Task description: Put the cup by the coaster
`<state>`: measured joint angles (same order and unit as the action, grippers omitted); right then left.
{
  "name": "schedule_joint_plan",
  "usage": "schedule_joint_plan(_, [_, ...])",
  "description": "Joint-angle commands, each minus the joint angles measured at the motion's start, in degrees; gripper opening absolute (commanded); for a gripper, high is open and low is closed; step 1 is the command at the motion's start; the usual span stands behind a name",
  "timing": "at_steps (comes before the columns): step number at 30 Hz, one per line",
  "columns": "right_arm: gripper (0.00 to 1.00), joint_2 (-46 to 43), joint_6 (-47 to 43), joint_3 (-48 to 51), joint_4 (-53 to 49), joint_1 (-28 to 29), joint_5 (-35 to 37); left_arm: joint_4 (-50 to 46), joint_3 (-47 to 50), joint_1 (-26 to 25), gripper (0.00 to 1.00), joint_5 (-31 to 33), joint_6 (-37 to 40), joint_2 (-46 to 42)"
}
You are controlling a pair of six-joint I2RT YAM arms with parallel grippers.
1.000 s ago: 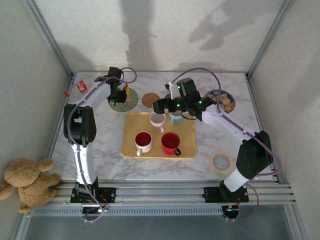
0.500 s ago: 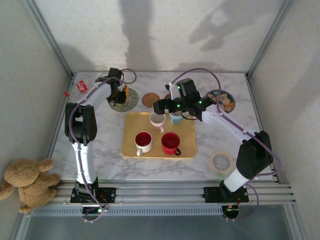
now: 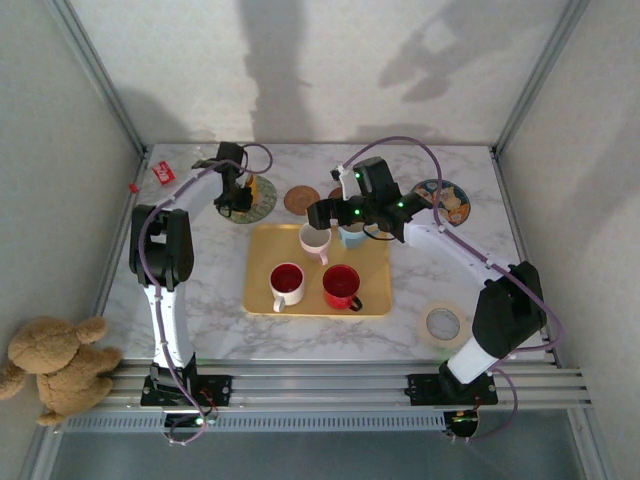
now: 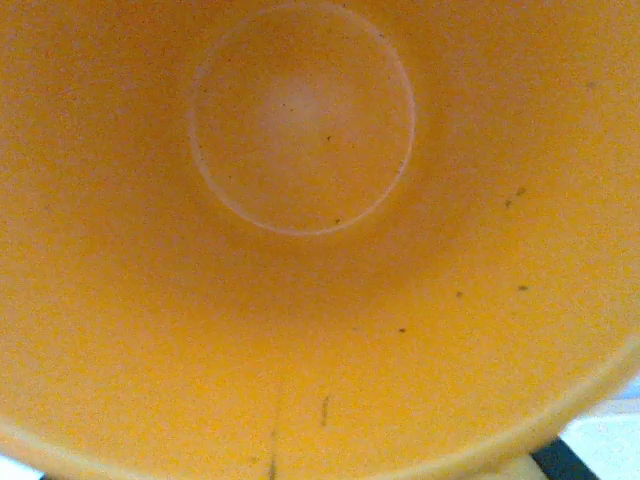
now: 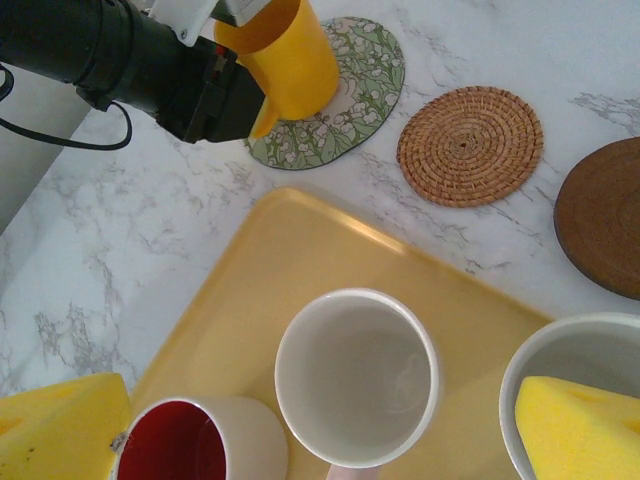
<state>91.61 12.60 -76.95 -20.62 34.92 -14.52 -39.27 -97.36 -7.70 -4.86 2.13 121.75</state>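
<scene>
While the yellow cup (image 5: 290,55) is hanging about upright over the floral coaster (image 5: 360,95), mouth turned toward the wrist, the left gripper (image 5: 232,95) is pinching it by the handle, jaws nearly closed on it. That grip is putting the wrist camera straight into the cup's orange interior. Whether the base is touching the coaster or floating just above it, I cannot tell. Judgement: the cup is arriving at its coaster but is not released, and it is already upright enough for the fingers to let go. Just beside the floral coaster a woven coaster (image 5: 470,146) is lying bare on the marble table (image 5: 120,220), with a dark brown coaster (image 5: 608,215) beyond it. Nearer the arms, the yellow tray (image 5: 250,290) is carrying a white cup (image 5: 355,375), a red-lined cup (image 5: 180,445) and a third cup (image 5: 560,350). The right gripper (image 3: 322,212) is hovering over the tray, yellow pads (image 5: 575,420) spread wide and holding nothing, probably waiting over the white cup for its own pick.
</scene>
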Motion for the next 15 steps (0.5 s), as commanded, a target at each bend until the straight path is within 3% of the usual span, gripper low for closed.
schedule_joint_plan(1, [0.99, 0.23, -0.88, -0.04, -0.12, 0.59, 0.99, 2.53, 0.16, 0.59, 0.08, 0.03, -0.86, -0.27])
schedule_joint_plan(15, [0.99, -0.12, -0.92, 0.75, 0.01, 0.59, 0.98, 2.64, 2.80, 0.59, 0.24, -0.12, -2.03, -1.24])
